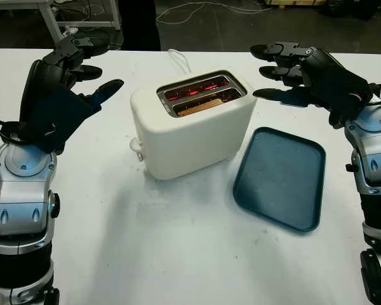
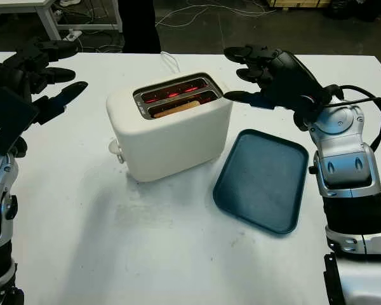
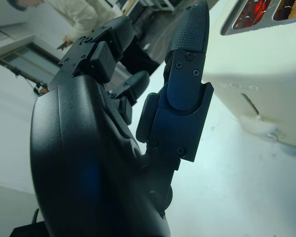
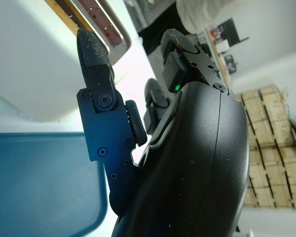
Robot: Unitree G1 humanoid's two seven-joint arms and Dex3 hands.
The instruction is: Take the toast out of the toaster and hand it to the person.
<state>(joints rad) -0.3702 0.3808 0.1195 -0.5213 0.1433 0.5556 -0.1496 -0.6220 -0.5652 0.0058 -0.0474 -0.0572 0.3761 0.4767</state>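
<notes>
The cream toaster (image 1: 192, 124) stands in the middle of the frame on the white bench (image 1: 178, 254), its slots facing up and the elements glowing red. The toast (image 1: 200, 105) sits low in the nearer slot, only its brown top edge showing, so it will likely have to be pinched from above. A dark blue tray (image 1: 280, 176) lies flat just right of the toaster, probably as a place to set things down.

The left robot hand (image 1: 70, 70) hovers open at the upper left of the frame, holding nothing, well apart from the toaster. The right robot hand (image 2: 263, 73) hovers open at the upper right, also holding nothing, its lowest fingertip near the toaster's back corner; it looks better placed to reach for the slot.

The head views give the whole layout. The left wrist view adds the toaster's side lever (image 3: 259, 127) close up and a person (image 3: 89, 17) in a pale top beyond the bench. The right wrist view shows the tray's rim against the toaster's wall, and stacked wooden crates (image 4: 274, 143) in the background.
</notes>
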